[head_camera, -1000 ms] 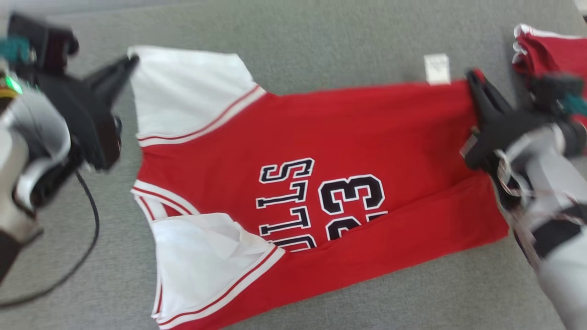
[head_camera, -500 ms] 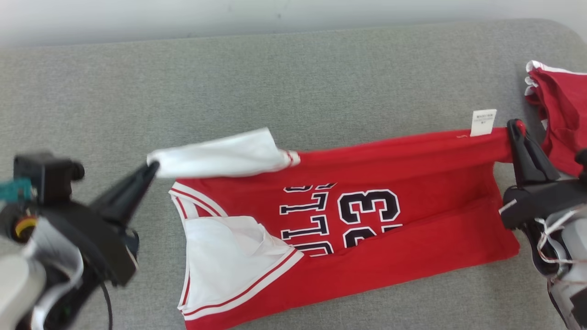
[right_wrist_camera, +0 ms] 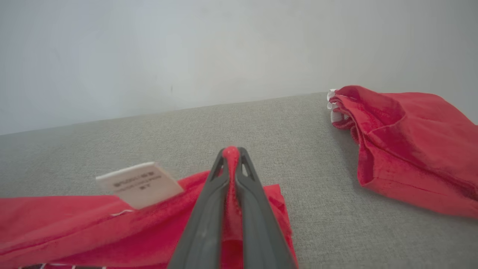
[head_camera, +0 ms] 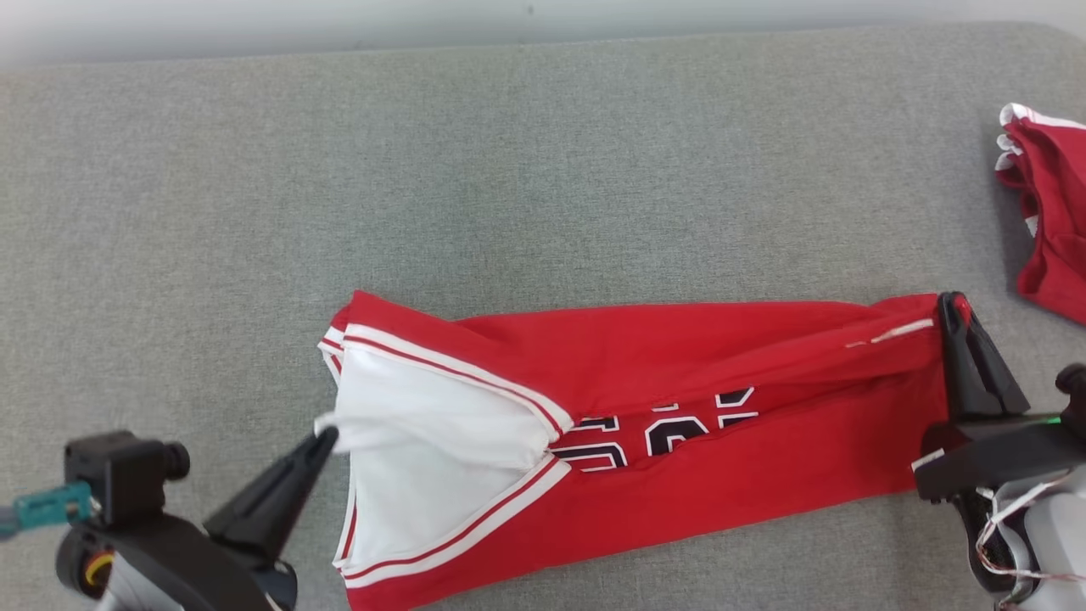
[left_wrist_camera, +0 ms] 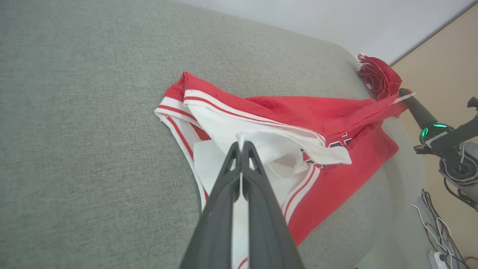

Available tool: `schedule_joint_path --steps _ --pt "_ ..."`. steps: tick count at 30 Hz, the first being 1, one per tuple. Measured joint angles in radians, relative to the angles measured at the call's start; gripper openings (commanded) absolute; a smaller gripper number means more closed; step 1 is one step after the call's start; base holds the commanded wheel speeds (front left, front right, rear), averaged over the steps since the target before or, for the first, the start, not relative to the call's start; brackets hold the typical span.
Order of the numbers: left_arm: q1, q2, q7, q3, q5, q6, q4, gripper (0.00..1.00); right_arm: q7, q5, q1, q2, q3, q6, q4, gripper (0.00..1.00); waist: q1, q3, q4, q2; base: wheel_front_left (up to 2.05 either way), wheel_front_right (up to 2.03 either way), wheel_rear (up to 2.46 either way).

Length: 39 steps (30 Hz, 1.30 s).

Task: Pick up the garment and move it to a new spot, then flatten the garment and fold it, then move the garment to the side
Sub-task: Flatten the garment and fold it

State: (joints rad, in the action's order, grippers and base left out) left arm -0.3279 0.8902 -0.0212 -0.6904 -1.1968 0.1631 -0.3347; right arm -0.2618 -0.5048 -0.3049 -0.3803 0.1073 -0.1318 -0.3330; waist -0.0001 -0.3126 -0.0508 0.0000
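A red jersey (head_camera: 679, 382) with white sleeves and black numbers lies lengthwise on the grey surface, its far half drawn over the near half. My left gripper (head_camera: 327, 437) is shut on the white sleeve corner (left_wrist_camera: 254, 140) at the jersey's left end. My right gripper (head_camera: 957, 304) is shut on the red hem corner (right_wrist_camera: 231, 153) at the right end, held slightly above the surface. A white care label (right_wrist_camera: 140, 184) sticks out beside the right fingers (right_wrist_camera: 209, 220). Most of the printed numbers (head_camera: 670, 428) are covered by the fold.
A second red garment (head_camera: 1048, 225) lies bunched at the far right of the grey padded surface (head_camera: 509, 170), close to my right gripper. A pale wall runs behind the surface. Cables lie on the floor (left_wrist_camera: 437, 228) beyond the edge.
Both grippers have pulled the jersey's far edge toward me, laying the upper half over the lower half. The head camera has also shifted during this.
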Motion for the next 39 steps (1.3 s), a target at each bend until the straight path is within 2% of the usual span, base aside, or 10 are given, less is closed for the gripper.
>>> schedule_joint_path --steps 5,11,12,13,14,15,17,28,33,39 --pt "0.04 -0.007 0.012 -0.012 -0.02 0.006 -0.002 0.0 0.0 0.019 0.038 0.019 -0.039 0.0 0.012 0.05 0.0 -0.003 0.007 0.0 0.0 0.0 0.0" --pt "0.077 -0.02 0.026 -0.018 -0.035 0.021 0.007 0.0 -0.002 0.022 0.085 0.038 -0.074 0.0 0.032 0.39 0.0001 -0.001 0.007 0.0 0.0 0.0 0.0" --pt "0.084 -0.021 0.026 -0.022 -0.035 0.023 0.01 0.0 -0.002 0.021 0.091 0.041 -0.081 0.0 0.034 0.53 0.0001 0.0 0.006 0.0 0.0 0.0 0.0" --pt "0.088 -0.022 0.026 -0.024 -0.035 0.025 0.011 0.0 -0.002 0.019 0.097 0.045 -0.087 0.0 0.037 0.86 0.0001 0.002 0.006 0.0 0.0 0.0 0.0" --pt "0.091 -0.026 0.03 -0.025 -0.035 0.03 0.012 0.24 -0.002 0.017 0.105 0.047 -0.092 0.0 0.043 1.0 0.0001 0.003 0.005 0.0 0.0 0.0 0.0" --pt "0.095 -0.027 0.03 -0.027 -0.035 0.032 0.015 0.45 -0.002 0.018 0.113 0.049 -0.096 0.0 0.049 1.0 0.0001 0.005 0.005 0.0 0.0 0.0 0.0" --pt "0.103 -0.032 0.037 -0.034 -0.032 0.045 0.026 1.0 -0.002 0.018 0.133 0.064 -0.117 0.0 0.068 1.0 0.0001 0.01 0.004 0.0 0.0 0.0 0.0" --pt "0.163 -0.105 0.176 -0.046 0.054 0.142 0.107 1.0 -0.002 0.015 0.279 0.144 -0.224 0.0 0.15 1.0 0.0 0.073 -0.003 0.0 0.0 0.0 0.0" --pt "0.184 -0.152 0.263 -0.055 0.183 0.184 0.165 1.0 -0.002 -0.014 0.338 0.165 -0.243 0.0 0.126 1.0 0.0 0.115 -0.002 0.0 0.0 0.0 0.0" --pt "0.233 -0.23 0.281 0.005 0.334 0.207 0.193 1.0 -0.002 -0.067 0.375 0.158 -0.216 0.0 0.088 1.0 -0.0001 0.156 0.005 0.0 0.0 0.0 0.0"
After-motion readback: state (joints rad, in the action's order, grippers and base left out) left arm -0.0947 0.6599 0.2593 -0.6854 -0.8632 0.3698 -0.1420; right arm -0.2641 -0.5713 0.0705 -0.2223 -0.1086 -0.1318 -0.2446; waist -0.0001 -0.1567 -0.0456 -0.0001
